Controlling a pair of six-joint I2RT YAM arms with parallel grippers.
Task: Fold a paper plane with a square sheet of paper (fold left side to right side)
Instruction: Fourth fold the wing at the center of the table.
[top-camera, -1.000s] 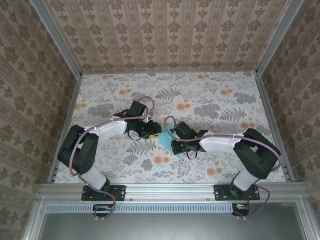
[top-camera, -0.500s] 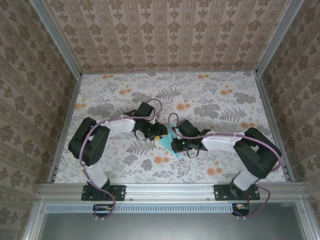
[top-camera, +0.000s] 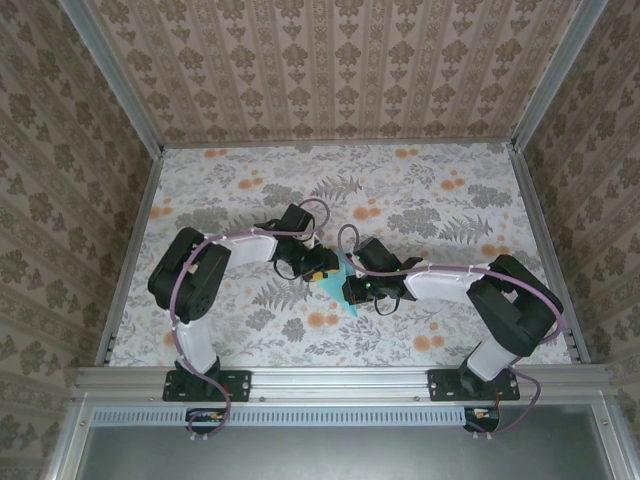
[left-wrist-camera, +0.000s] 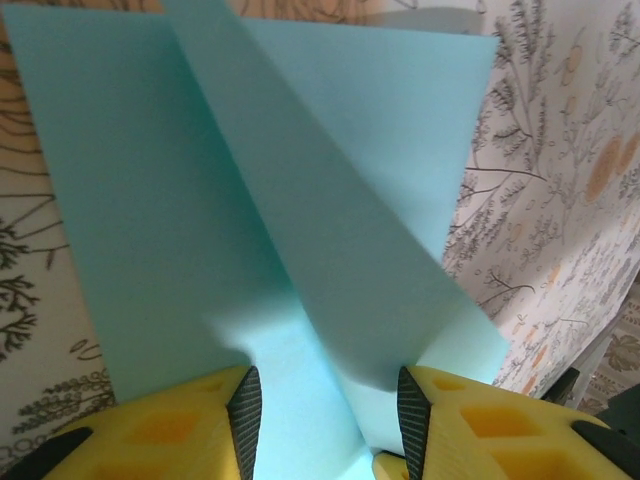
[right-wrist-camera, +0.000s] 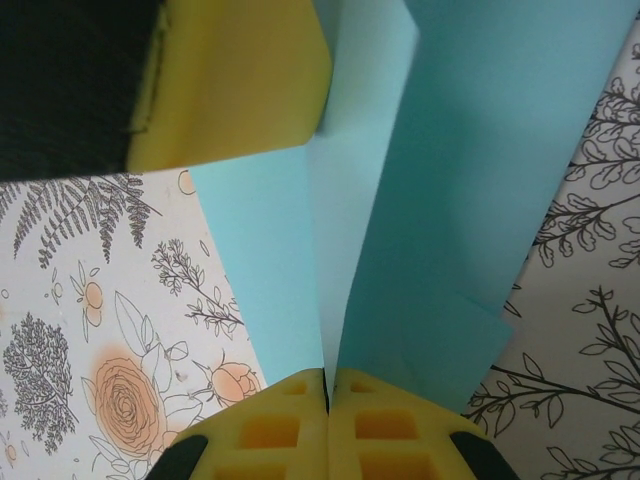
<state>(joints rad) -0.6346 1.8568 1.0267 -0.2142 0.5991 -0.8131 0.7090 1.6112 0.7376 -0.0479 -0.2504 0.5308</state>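
The square sheet of paper (top-camera: 331, 284) is light blue and creased, lying mid-table between both grippers. In the left wrist view the paper (left-wrist-camera: 250, 180) spreads ahead with one folded flap rising diagonally. My left gripper (left-wrist-camera: 328, 420) is open, its black pads (left-wrist-camera: 245, 410) standing apart on either side of the flap's lower end. My right gripper (right-wrist-camera: 328, 385) is shut on the paper (right-wrist-camera: 480, 200), pinching a raised fold at its near edge. The left gripper (top-camera: 322, 269) sits just up-left of the right gripper (top-camera: 349, 290), and its yellow finger (right-wrist-camera: 240, 80) is over the paper's left edge.
The table (top-camera: 430, 200) wears a floral cloth. Patterned walls (top-camera: 330, 70) close it in behind and at both sides, with aluminium rails (top-camera: 130, 240) along the edges. Both arms bend inward and nearly meet at the centre.
The left arm has swung right and its gripper has come down over the paper, jaws a little wider. The right gripper has stayed shut on the paper in place.
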